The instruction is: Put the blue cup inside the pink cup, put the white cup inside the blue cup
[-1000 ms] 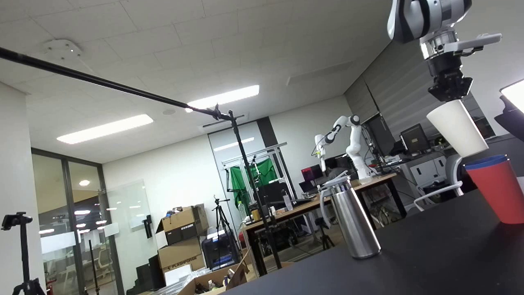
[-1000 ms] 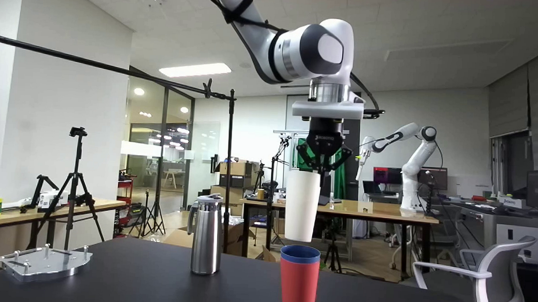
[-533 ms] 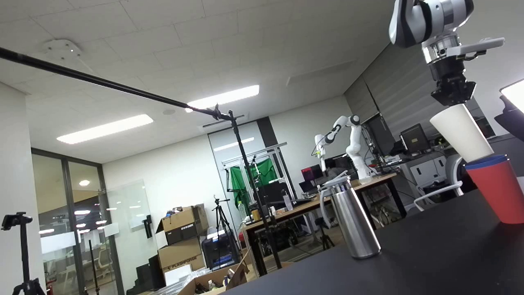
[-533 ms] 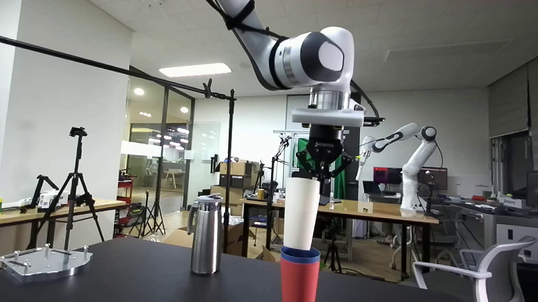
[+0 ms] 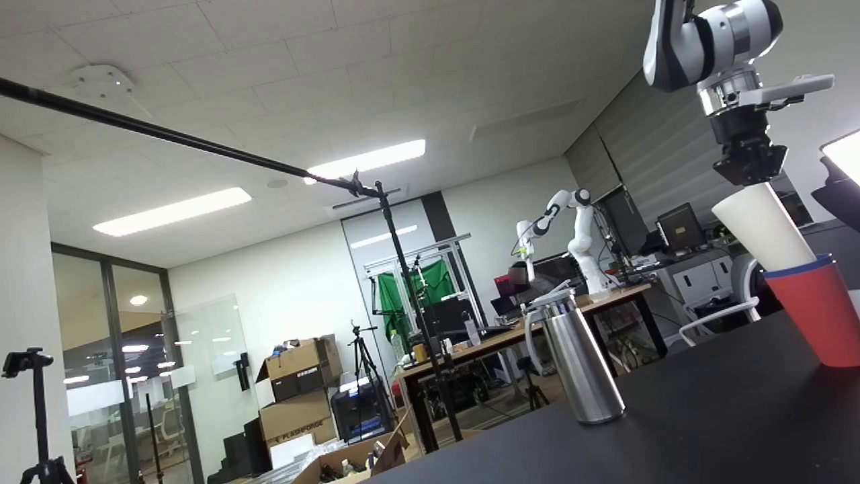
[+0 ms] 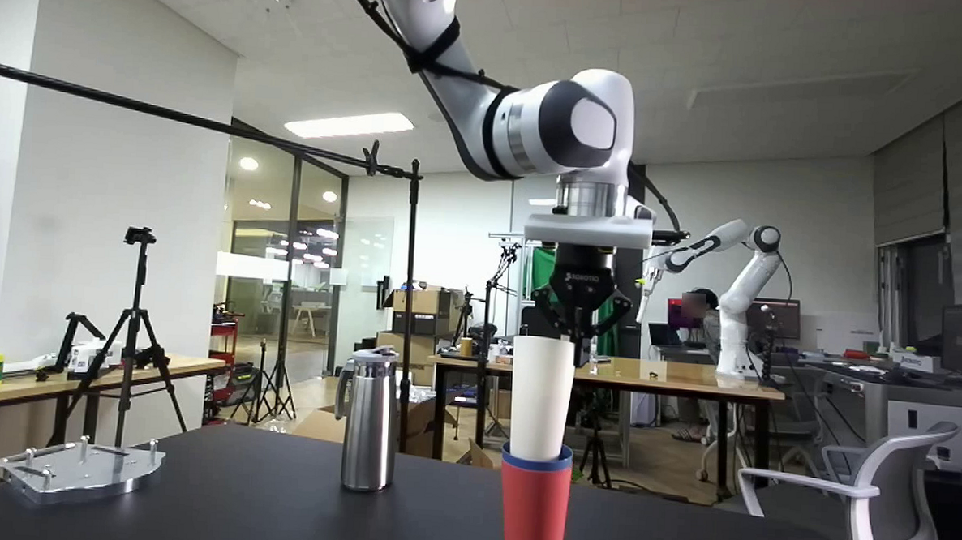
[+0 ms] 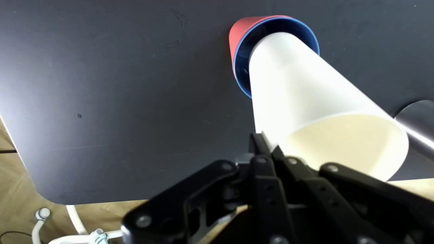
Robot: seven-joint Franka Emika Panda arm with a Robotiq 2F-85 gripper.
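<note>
The pink cup [image 6: 534, 512] stands upright on the black table. The blue cup [image 6: 562, 463] is nested inside it, with only its rim and inner wall [image 7: 244, 67] showing. The white cup [image 6: 540, 398] is above them, slightly tilted, its lower end just inside the blue cup's rim. It also shows in an exterior view [image 5: 766, 228] and in the wrist view [image 7: 305, 81], where it leans toward one side of the opening. My gripper [image 7: 269, 149] is shut on the white cup's wall at its rim. In both exterior views the gripper [image 6: 577, 337] is above the cups.
A steel jug with a handle [image 6: 370, 419] stands on the table beside the cups, and its edge shows in the wrist view [image 7: 417, 122]. A metal plate with posts [image 6: 78, 473] lies near the table's edge. A white chair [image 6: 869, 490] stands beside the table [image 6: 236, 486].
My gripper and the white cup have moved down. The white cup's lower end went from above the blue rim to inside it. The pink and blue cups have not moved.
</note>
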